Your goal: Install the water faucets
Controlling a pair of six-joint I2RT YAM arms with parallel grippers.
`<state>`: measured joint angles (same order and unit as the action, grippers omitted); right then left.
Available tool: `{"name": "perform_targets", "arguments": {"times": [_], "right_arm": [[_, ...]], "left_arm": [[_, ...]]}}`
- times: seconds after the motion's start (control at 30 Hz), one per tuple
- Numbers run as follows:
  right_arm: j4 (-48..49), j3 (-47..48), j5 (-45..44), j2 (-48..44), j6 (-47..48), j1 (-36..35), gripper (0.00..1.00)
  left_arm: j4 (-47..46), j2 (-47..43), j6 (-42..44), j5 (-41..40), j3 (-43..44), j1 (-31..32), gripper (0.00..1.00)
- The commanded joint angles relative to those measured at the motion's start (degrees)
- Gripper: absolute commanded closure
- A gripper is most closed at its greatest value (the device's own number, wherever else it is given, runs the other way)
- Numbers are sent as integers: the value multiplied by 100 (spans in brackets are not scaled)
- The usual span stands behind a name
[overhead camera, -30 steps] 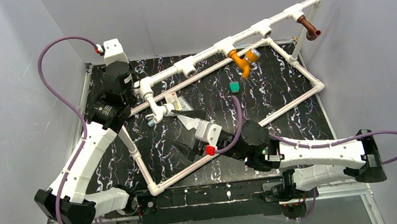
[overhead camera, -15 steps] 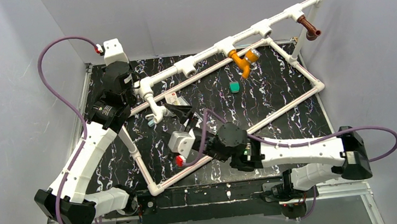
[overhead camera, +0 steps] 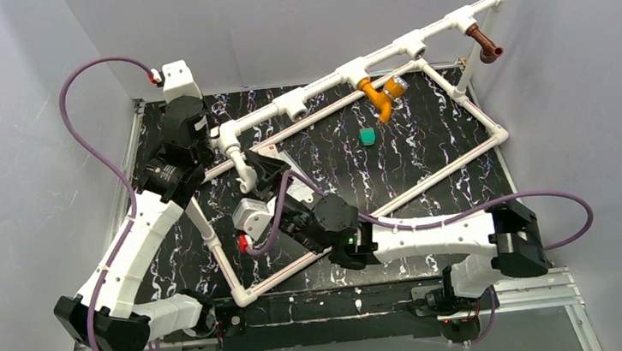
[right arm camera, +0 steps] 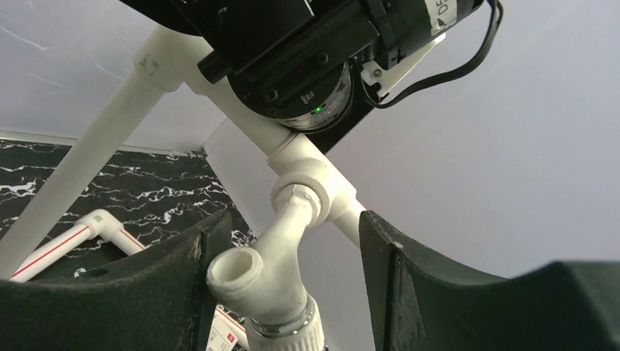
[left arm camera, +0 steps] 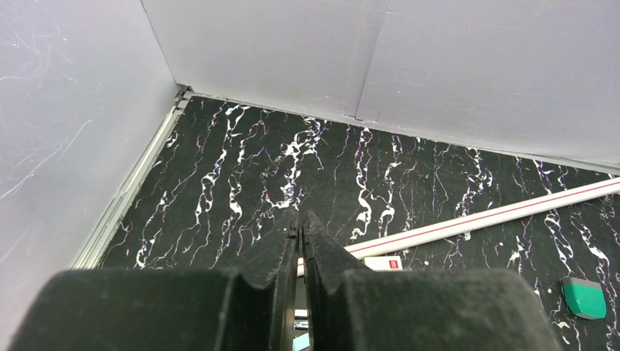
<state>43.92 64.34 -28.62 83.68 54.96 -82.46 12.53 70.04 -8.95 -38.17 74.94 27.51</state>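
The white faucet (right arm camera: pixel 274 270) hangs from the T-fitting (right arm camera: pixel 311 179) at the left end of the white pipe frame (overhead camera: pixel 325 84). My right gripper (right arm camera: pixel 292 219) is open around it. The left finger (right arm camera: pixel 183 278) lies against the spout and the right finger (right arm camera: pixel 431 285) stands apart from it. In the top view the white faucet (overhead camera: pixel 240 161) sits just left of the right gripper (overhead camera: pixel 264 173). The orange faucet (overhead camera: pixel 380 95) and the reddish-brown faucet (overhead camera: pixel 484 43) sit in fittings further right. My left gripper (left arm camera: pixel 300 219) is shut with nothing seen between its fingers.
A small teal piece (overhead camera: pixel 367 136) lies inside the frame. A white label card (overhead camera: pixel 273 151) lies beside the right gripper. The frame's lower pipes (overhead camera: pixel 453 164) cross the black marbled table (overhead camera: pixel 424 139). Grey walls close in on three sides. The left wrist (overhead camera: pixel 185 123) stands over the frame's left end.
My right arm has swung left across the table and brought its open jaws around the white faucet. The left arm has not moved.
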Motion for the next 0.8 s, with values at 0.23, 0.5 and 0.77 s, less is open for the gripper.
{"name": "perform_targets", "arguments": {"times": [0.23,0.5,0.77], "right_arm": [[1041,327,-808,488,589,23,45],[1119,323,-908,489,78,23,99],[1816,280,-1449,606,-1709,21,99]], "left_arm": [[2583,770,104,874,-901,325,95],[2568,773,104,857,-911,325,95],[2583,825,104,851,-893,325,95]]}}
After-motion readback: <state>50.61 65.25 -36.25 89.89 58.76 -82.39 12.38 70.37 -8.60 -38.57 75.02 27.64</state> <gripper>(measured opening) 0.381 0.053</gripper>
